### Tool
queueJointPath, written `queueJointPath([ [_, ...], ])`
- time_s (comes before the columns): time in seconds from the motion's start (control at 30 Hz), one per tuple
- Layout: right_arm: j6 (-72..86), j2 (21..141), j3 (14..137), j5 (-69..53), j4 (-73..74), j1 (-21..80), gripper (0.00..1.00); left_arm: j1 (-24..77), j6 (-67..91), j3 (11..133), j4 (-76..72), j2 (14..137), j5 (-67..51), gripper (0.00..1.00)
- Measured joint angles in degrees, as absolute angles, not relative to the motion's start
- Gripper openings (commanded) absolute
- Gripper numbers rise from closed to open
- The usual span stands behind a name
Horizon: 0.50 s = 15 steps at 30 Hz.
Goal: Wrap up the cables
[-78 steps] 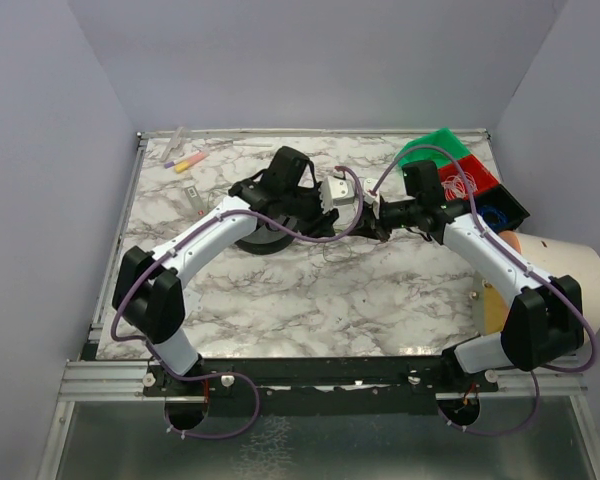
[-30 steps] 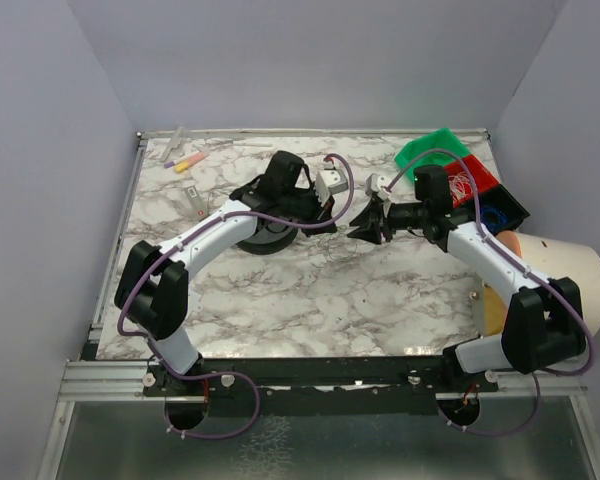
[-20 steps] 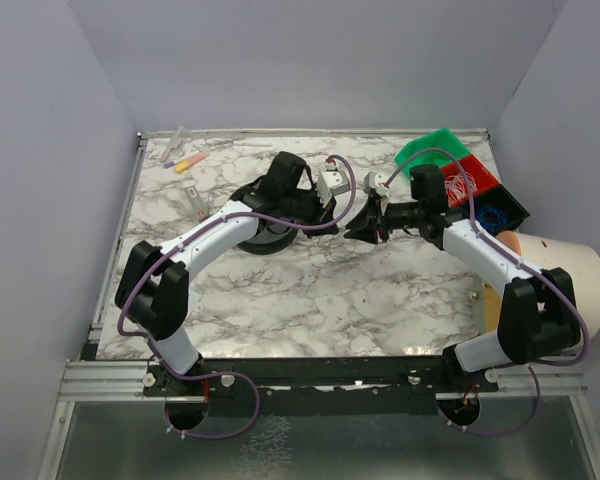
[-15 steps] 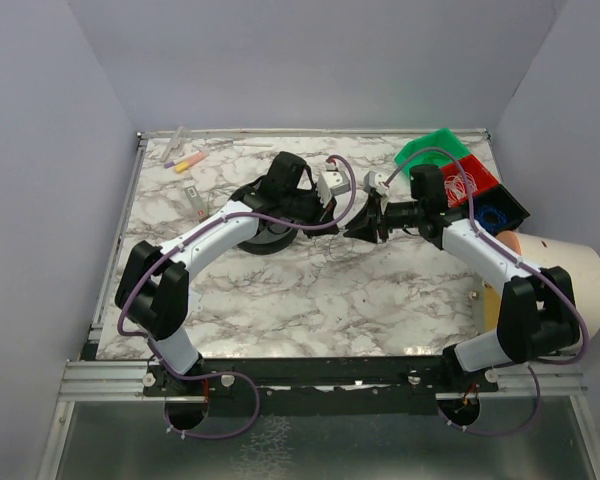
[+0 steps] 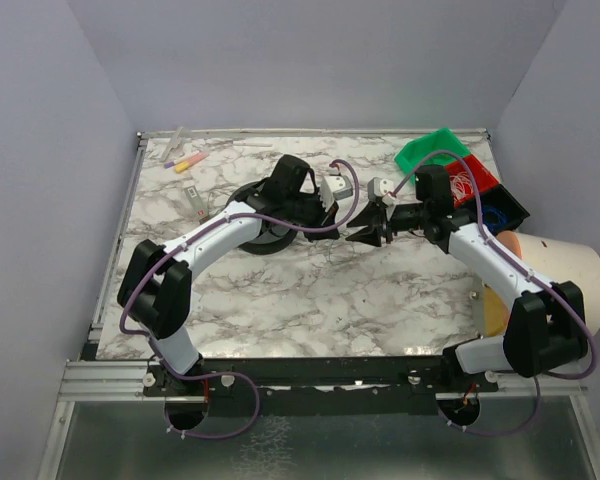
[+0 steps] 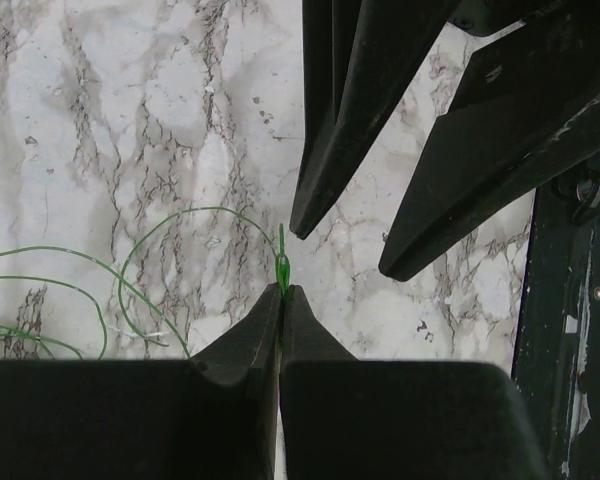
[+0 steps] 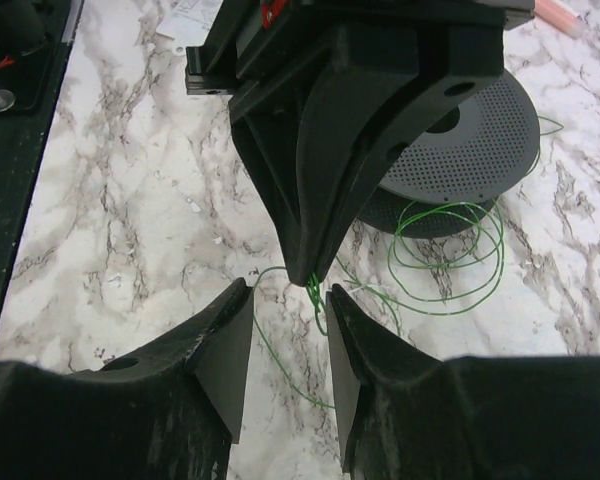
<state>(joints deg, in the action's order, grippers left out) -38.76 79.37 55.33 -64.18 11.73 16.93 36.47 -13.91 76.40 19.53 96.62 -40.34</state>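
Item: hair-thin green wire cable (image 6: 281, 265), loose loops on the white marble-patterned bench (image 5: 310, 300), mid-bench, beside the black perforated round spool (image 7: 470, 130).

Left gripper (image 6: 282, 295): clenched on the cable's end.

Right gripper (image 7: 290, 290): released, jaws apart, wire strand passing between them unpinched.

Change: the right gripper has eased slightly back from the left; the hand-over looks unfinished, with wrapping pending.
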Motion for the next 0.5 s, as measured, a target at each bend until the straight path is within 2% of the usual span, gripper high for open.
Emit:
queueJointPath([
  [0.33, -41.0, 81.9, 55.8, -64.7, 13.5, 16.9, 0.38, 37.3, -14.4, 76.4, 20.0, 96.8, -41.0, 0.00],
  [0.5, -42.2, 83.7, 56.0, -64.6, 15.5, 16.9, 0.30, 37.3, -14.6, 76.4, 20.1, 96.8, -41.4, 0.00],
])
